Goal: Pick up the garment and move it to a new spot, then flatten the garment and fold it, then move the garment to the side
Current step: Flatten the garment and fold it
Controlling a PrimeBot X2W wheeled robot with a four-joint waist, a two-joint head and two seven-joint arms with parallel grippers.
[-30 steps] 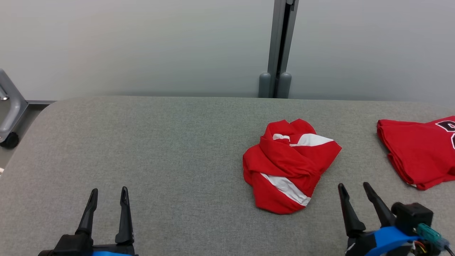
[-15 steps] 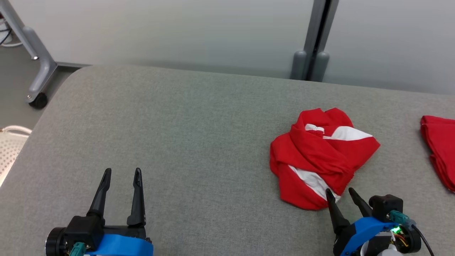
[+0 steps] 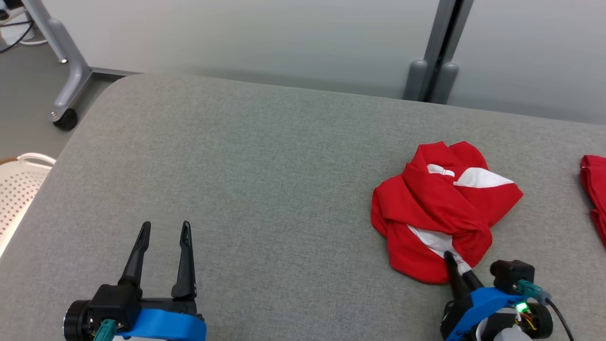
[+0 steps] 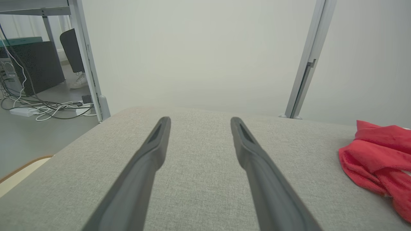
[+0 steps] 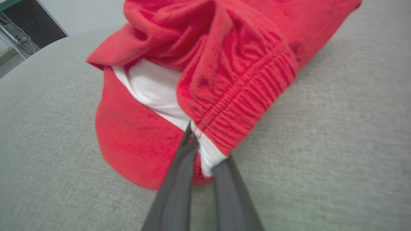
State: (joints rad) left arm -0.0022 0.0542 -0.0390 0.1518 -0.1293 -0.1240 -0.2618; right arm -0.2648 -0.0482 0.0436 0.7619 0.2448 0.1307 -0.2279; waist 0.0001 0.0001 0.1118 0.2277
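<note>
far left, a white basket (image 3: 19,189) sits below the rounded end of the table (image 3: 265,166). if the garment is carried too far that way, a trailing end could slide off the edge towards it.

the left fingers (image 3: 183,260) stand wide apart with nothing between them, hovering over bare table (image 4: 199,179), well apart from the cloth. from there they cannot catch anything that drops.

right of centre, the red and white garment (image 3: 440,213) lies crumpled in a loose bundle on the table. its folds are wrapped over each other, so a lift from one point would probably unroll it. the rest could then drag across the grey cover and twist further, which makes flattening harder.

the right fingers (image 3: 454,270) are pressed together on the near edge of the bundle. in the right wrist view, these fingers (image 5: 179,170) pinch a thin bit of white hem just beside the ribbed red band (image 5: 244,106). the bite looks small and shallow, so the hem could slip out on a quick pull. it may also hold only one layer. i cannot tell whether the tips have caught the table cover underneath as well.

at the far right edge lies a second red garment (image 3: 597,199). setting the bundle down that way risks tangling the two.
</note>
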